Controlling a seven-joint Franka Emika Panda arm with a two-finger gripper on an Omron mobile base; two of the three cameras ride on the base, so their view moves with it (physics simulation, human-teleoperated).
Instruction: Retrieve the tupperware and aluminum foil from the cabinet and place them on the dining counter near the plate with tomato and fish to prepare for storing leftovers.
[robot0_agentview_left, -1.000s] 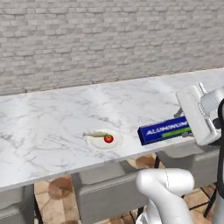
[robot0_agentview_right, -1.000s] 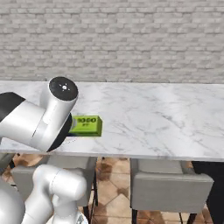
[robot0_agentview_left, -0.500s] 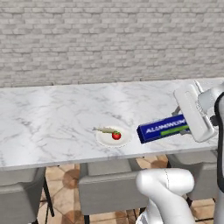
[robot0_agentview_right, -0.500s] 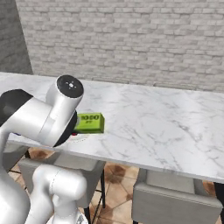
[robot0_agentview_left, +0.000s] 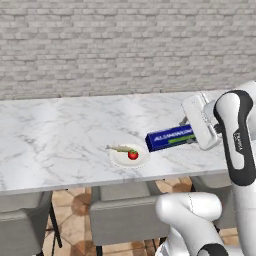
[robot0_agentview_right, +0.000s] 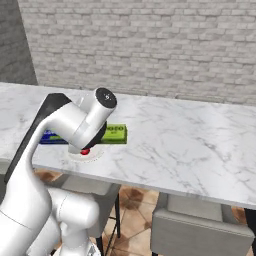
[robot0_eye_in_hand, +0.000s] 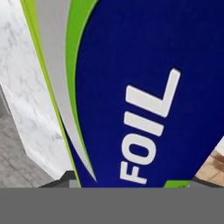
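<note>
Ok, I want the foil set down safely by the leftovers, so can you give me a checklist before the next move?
1. Long blue foil box carried at the hand, above the counter: ok.
2. Fingers' hold on it: ok.
3. Small round white plate with red tomato and pale fish strip close by: ok.
4. Bare white marble dining counter around the plate: ok.
5. Tupperware delivered: no.
</note>
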